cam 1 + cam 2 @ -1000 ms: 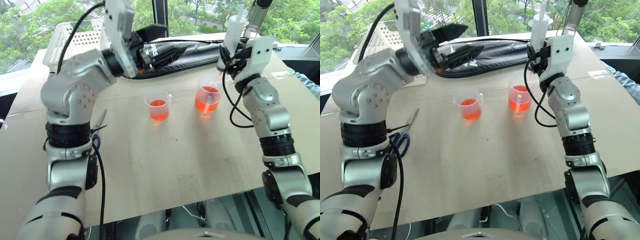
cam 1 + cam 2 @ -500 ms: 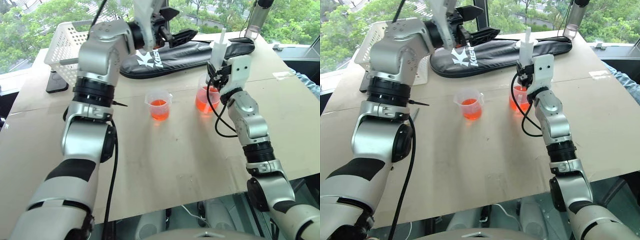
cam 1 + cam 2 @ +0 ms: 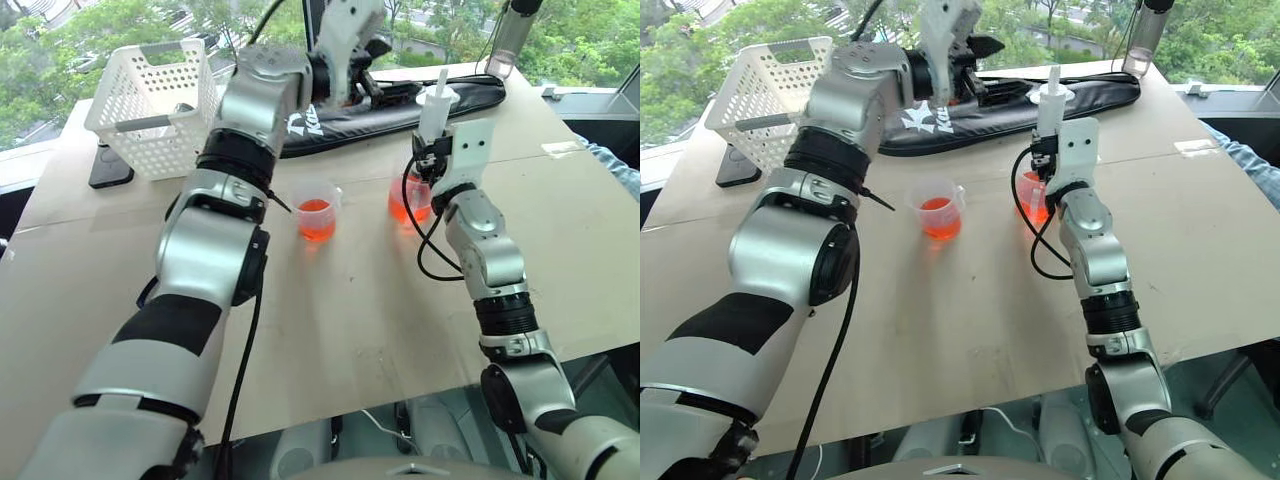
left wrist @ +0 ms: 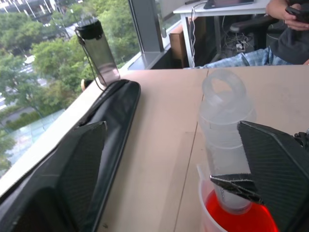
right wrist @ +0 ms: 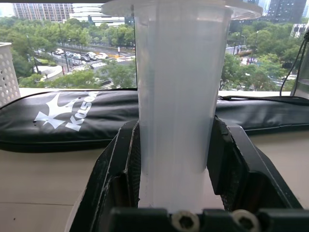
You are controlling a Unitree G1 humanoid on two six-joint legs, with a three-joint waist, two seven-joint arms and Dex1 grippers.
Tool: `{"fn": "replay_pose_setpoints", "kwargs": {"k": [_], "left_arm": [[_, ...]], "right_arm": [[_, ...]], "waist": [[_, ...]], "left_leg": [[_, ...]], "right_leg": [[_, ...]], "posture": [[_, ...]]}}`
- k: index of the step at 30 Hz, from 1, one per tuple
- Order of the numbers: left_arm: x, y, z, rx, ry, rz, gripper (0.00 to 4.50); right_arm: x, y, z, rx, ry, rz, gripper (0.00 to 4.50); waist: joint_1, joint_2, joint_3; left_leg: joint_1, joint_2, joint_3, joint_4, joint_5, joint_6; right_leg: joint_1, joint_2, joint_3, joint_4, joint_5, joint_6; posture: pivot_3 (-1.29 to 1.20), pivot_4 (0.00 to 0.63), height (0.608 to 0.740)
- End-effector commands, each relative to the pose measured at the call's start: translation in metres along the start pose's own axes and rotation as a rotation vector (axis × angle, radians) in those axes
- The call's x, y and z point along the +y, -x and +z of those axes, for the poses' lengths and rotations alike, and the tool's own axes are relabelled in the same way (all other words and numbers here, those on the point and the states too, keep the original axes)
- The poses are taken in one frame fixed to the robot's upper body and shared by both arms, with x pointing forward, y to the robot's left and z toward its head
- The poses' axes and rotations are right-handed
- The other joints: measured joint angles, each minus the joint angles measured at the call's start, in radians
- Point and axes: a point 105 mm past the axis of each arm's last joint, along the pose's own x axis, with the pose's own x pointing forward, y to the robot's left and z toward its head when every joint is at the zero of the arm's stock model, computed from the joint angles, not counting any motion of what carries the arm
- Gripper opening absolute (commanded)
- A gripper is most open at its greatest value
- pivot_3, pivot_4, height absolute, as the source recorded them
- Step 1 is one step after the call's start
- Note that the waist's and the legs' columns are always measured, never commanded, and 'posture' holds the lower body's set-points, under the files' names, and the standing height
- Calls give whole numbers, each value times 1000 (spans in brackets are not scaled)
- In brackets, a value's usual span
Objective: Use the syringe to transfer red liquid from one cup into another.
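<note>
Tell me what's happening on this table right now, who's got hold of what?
The right gripper is clamped around the barrel of the syringe, holding it upright with its lower end down in the larger beaker of red liquid. The left gripper is open and is held up to the left of the syringe, not touching it. The smaller cup, also holding some red liquid, stands apart on the table, nearer the robot's left.

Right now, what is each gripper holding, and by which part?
Right gripper clamps the syringe by its barrel, upright. Left gripper is open, holding nothing.
</note>
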Motion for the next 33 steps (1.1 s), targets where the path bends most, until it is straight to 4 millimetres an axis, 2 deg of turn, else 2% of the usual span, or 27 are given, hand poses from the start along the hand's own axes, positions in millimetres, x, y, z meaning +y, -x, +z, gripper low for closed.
{"fn": "replay_pose_setpoints", "kwargs": {"k": [1,13,22,32,33], "left_arm": [[3,-1,29,-72,-57,20,4009],[9,3,36,-90,-66,28,4009],[-3,1,38,-124,-132,-57,4009],[-22,-5,29,-148,-190,-169,4009],[-23,-5,29,-149,-190,-180,3446]], "right_arm": [[8,3,17,-75,8,28,1493],[5,8,28,-110,35,101,1491],[13,21,29,-51,39,350,1476],[8,26,24,24,27,437,1475],[8,26,24,27,27,440,1475]], "waist": [[-6,0,0],[-18,0,0],[-17,0,0],[-16,0,0],[-16,0,0]], "left_leg": [[0,0,0,0,0,0],[0,0,2,0,0,0],[0,0,3,0,0,0],[0,0,3,0,0,0],[0,0,3,0,0,0]], "right_leg": [[-1,0,1,1,0,0],[-3,0,3,2,0,0],[-3,0,3,2,0,0],[-3,0,3,2,0,0],[-3,0,3,2,0,0]], "posture": [[0,150,724],[0,150,724],[0,150,724],[0,150,724],[0,150,724]]}}
